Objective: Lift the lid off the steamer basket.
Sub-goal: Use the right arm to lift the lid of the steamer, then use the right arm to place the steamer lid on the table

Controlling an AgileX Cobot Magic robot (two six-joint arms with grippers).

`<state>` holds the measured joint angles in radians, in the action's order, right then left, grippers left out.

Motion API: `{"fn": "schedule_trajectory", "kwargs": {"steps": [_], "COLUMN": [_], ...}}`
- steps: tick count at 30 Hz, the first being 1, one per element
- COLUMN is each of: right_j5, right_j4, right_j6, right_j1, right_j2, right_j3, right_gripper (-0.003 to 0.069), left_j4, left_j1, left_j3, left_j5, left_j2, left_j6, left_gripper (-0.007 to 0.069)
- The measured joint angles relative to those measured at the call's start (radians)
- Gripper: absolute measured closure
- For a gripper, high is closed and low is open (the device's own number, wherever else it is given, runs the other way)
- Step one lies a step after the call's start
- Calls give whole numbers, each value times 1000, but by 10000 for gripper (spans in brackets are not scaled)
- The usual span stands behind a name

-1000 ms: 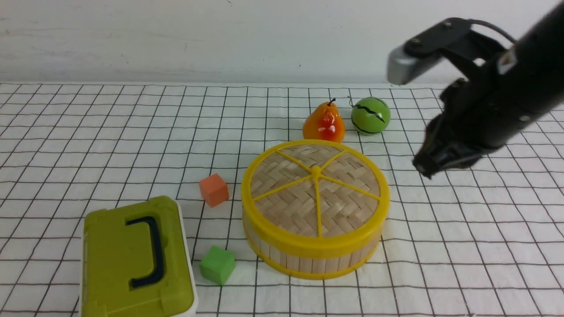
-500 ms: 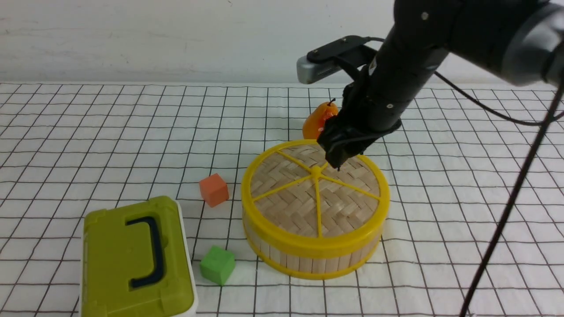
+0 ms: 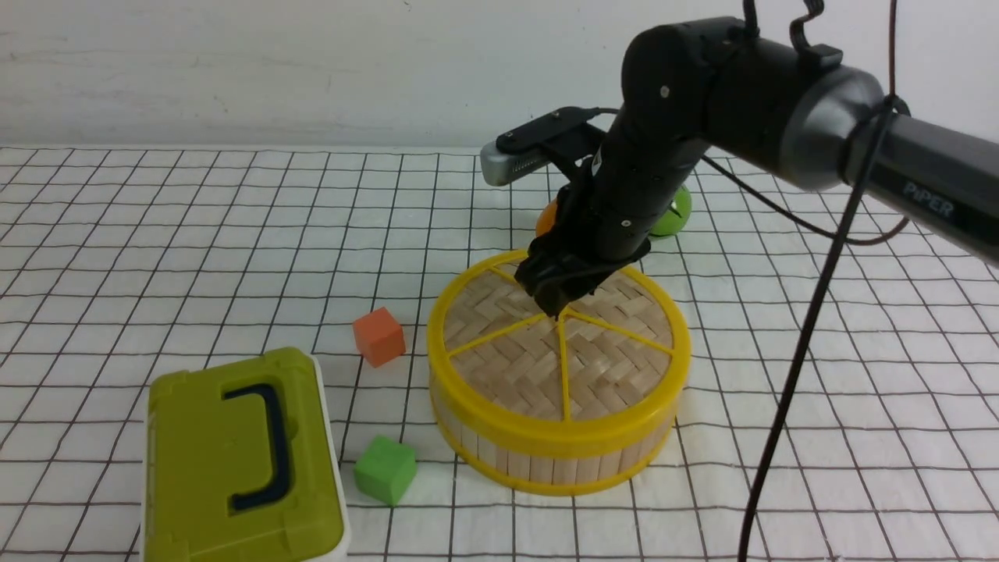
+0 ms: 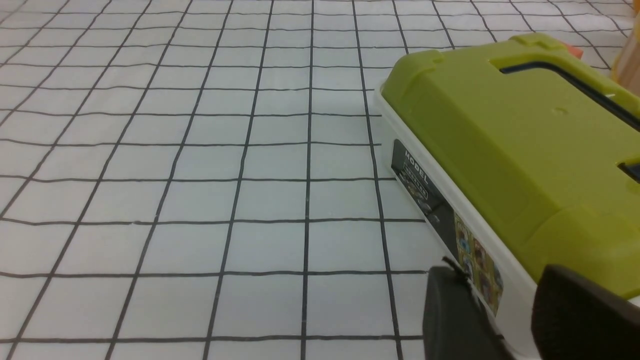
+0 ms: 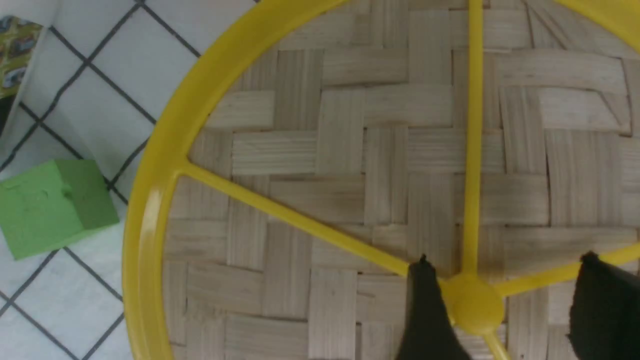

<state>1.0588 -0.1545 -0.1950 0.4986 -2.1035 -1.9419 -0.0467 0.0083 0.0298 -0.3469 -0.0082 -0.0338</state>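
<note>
The lid (image 3: pixel 546 359), woven pale bamboo with a yellow rim and spokes, sits on the steamer basket (image 3: pixel 538 460) in the middle of the table. My right gripper (image 3: pixel 556 300) points down at the lid's centre. In the right wrist view it (image 5: pixel 506 260) is open, one finger touching or just beside the yellow hub (image 5: pixel 472 305), the other well off to its far side, the tips close above the weave (image 5: pixel 340 150). My left gripper (image 4: pixel 500 272) shows only in the left wrist view, fingers apart and holding nothing, next to the olive-green box.
The olive-green box (image 3: pixel 234 460) with a dark handle stands at the front left. An orange cube (image 3: pixel 378 336) and a green cube (image 3: pixel 384 470) lie left of the basket. Behind the right arm, a pear (image 3: pixel 546 218) and a green ball (image 3: pixel 677 215) are partly hidden.
The right arm swung in from the right and came down over the lid's hub. Its jaws, shut a second ago, now stand open. Lid and basket have not moved.
</note>
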Motion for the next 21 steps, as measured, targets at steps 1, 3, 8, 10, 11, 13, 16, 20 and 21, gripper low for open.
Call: {"fn": "schedule_trajectory", "kwargs": {"steps": [1, 3, 8, 10, 11, 13, 16, 20, 21], "right_j5": [-5, -8, 4, 9, 9, 23, 74, 155, 166], "right_j4": [0, 0, -10, -15, -15, -16, -3, 13, 23], "right_j6": [0, 0, 1, 1, 1, 2, 3, 4, 4], "right_j1": [0, 0, 0, 1, 1, 1, 0, 0, 0], "right_j2": [-3, -9, -16, -16, -16, -12, 14, 107, 135], "right_j3": [0, 0, -2, -6, -6, -16, -61, -127, -136], "right_gripper": [287, 305, 463, 559, 562, 556, 554, 554, 554], "left_j4": [0, 0, 0, 0, 0, 0, 0, 0, 0], "left_j1": [0, 0, 0, 0, 0, 0, 0, 0, 0], "left_j3": [0, 0, 0, 0, 0, 0, 0, 0, 0], "left_j5": [0, 0, 0, 0, 0, 0, 0, 0, 0], "left_j2": [0, 0, 0, 0, 0, 0, 0, 0, 0], "left_j6": [0, 0, 0, 0, 0, 0, 0, 0, 0], "left_gripper": [386, 386, 386, 386, 386, 386, 386, 386, 386]}}
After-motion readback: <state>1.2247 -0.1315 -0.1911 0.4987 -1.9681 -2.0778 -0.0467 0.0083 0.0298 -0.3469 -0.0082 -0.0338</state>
